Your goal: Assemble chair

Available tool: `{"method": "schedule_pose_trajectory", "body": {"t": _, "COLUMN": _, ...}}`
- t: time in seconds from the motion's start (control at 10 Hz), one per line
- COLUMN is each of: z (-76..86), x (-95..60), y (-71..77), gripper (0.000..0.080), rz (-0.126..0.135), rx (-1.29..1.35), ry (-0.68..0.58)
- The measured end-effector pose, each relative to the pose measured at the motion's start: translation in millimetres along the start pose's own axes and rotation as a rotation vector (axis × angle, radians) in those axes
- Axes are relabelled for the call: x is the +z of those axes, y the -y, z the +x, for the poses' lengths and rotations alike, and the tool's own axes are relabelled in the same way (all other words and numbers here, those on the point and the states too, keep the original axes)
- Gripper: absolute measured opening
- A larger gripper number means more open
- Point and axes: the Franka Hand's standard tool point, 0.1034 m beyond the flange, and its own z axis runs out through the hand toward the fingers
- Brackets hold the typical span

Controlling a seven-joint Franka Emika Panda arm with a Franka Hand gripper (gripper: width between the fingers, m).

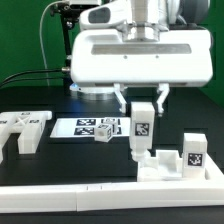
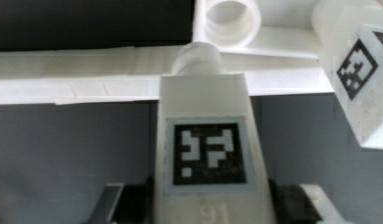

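1. Exterior view: the end effector [image 1: 141,102] straddles the top of an upright tagged leg [image 1: 143,128]. Its jaws are closed on the leg, so the leg appears clamped.
2. Location: the leg's lower end hangs above the seat piece [image 1: 160,168], which lies against the white rail [image 1: 60,192] at the table [image 1: 60,160] edge.
3. Hazard: if the jaws open unevenly, one finger would likely push the leg sideways and tip it.
4. Hazard: a tipped leg could strike the tagged block [image 1: 192,150] at the leg's 4 o'clock.
5. Hazard: the leg is not yet seated, so lifting away may leave it unstable.
6. Count: one leg, one seat piece, one tagged block.
7. Count: two small cubes [image 1: 103,135] at 9 o'clock, one flat tagged part [image 1: 22,130] further out, one marker board [image 1: 80,128].
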Motion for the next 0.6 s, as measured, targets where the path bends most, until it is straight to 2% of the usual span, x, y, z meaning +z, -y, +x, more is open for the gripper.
{"method": "schedule_pose_trajectory", "body": {"t": 0.2, "z": -3.0, "x": 11.5, "y": 5.9, "gripper": 0.0284, "rz": -0.003, "rx": -0.014, "ry": 0.009}}
{"method": "schedule_pose_trajectory", "body": {"t": 0.6, "z": -14.6, "x": 16.7, "y": 14.4, "gripper": 0.0284, "rz": 0.002, "rx": -0.032, "ry": 0.025}}
